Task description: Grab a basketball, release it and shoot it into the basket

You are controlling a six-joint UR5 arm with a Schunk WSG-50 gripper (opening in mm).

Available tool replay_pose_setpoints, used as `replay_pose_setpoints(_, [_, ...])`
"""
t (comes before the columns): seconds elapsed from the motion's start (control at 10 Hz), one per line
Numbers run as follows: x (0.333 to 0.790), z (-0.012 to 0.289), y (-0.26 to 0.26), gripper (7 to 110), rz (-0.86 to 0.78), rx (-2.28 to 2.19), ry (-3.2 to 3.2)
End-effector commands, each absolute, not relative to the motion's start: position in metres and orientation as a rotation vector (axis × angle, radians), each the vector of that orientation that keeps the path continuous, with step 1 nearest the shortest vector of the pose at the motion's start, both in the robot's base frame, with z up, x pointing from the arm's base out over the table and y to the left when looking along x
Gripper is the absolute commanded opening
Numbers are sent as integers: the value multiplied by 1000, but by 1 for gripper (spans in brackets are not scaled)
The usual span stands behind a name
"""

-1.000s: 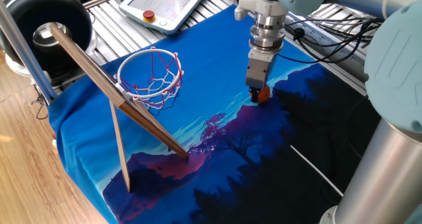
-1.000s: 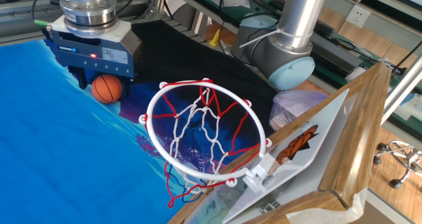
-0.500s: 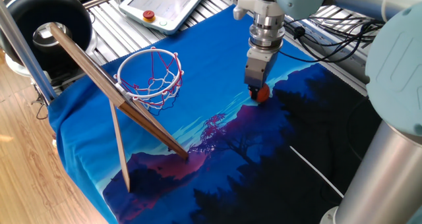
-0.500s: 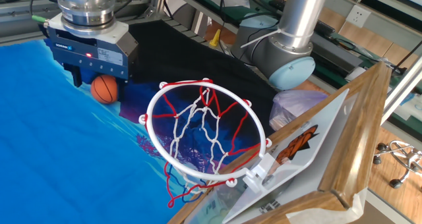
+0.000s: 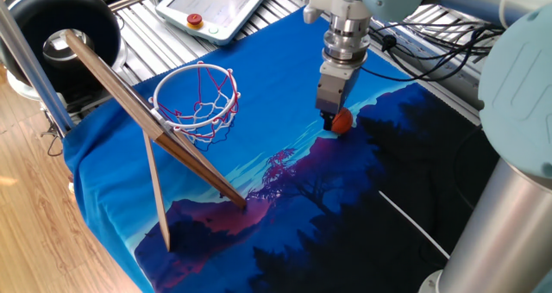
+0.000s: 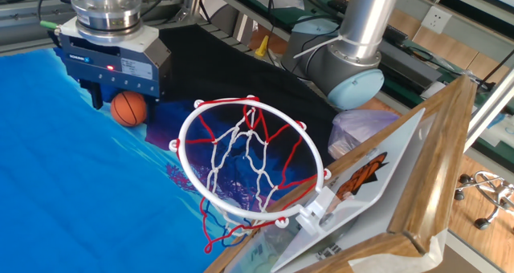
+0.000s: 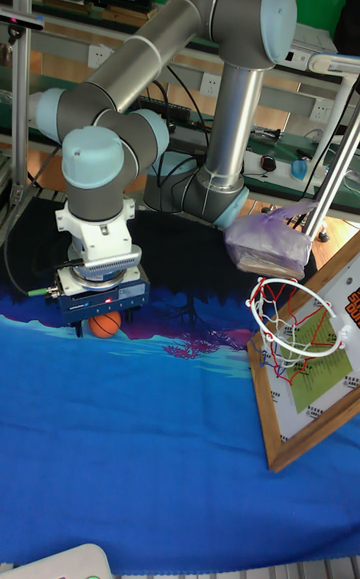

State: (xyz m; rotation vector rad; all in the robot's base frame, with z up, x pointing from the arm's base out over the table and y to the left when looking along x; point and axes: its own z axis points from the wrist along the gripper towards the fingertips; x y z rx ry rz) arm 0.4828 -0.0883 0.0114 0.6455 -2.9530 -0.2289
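The basketball [image 5: 342, 121] [image 6: 128, 108] [image 7: 105, 323] is a tiny orange ball lying on the blue printed cloth [image 5: 259, 146]. My gripper [image 5: 330, 121] [image 6: 126, 96] [image 7: 106, 324] hangs straight down over it, low to the cloth, fingers open. The ball sits at the fingertips with gaps on both sides, and I cannot tell whether a finger touches it. The basket [image 5: 197, 101] [image 6: 250, 162] [image 7: 297, 331], a white ring with red-and-white net on a tilted wooden backboard [image 5: 129, 103], stands apart from the gripper toward the cloth's edge.
A large black round tub [image 5: 60, 30] stands behind the backboard. A white teach pendant [image 5: 216, 9] with a red button lies at the table's far edge. A purple plastic bag [image 7: 268, 244] sits near the arm's base. Cables run behind the arm.
The gripper has shifted slightly away from the ball, leaving more of the orange ball showing beside the fingers. The ball has stayed on the cloth.
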Motion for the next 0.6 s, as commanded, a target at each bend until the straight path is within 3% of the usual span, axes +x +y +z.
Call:
replay_pose_setpoints(0.0, [478, 14, -88, 66, -238, 641, -2933])
replay_pose_setpoints(0.5, [468, 28, -90, 66, -194, 578, -2884])
